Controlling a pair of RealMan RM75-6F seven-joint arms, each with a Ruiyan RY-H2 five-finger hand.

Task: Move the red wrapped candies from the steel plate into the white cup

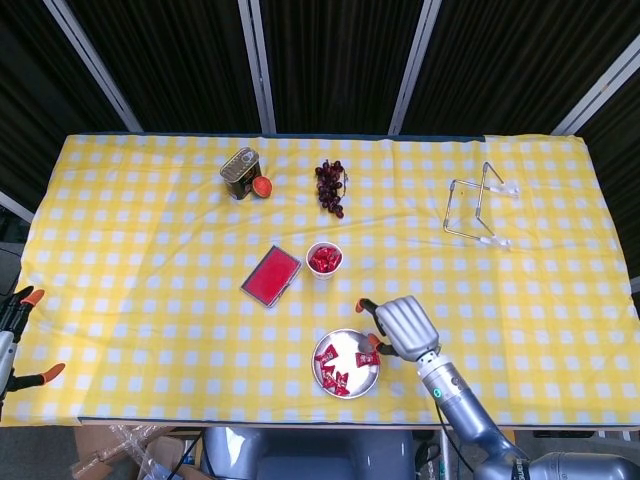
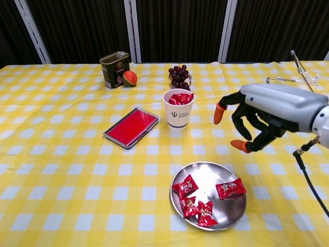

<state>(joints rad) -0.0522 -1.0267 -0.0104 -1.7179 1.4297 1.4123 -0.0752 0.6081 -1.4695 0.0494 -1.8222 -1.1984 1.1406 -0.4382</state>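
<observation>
Candies (image 2: pixel 205 197) red, crinkly-wrapped, clustered on steel plate (image 2: pixel 208 174), more filling white cup (image 2: pixel 178 114)

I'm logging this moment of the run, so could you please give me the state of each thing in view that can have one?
White paper cup: upright, holding red candies.
Round steel plate: holds four red wrapped candies.
Right hand: above the plate's far right edge, fingers curled apart, holding nothing.
Green tin can: upright.
Red flat case: lying flat, closed.
Wire stand: resting on the table, untouched.
</observation>
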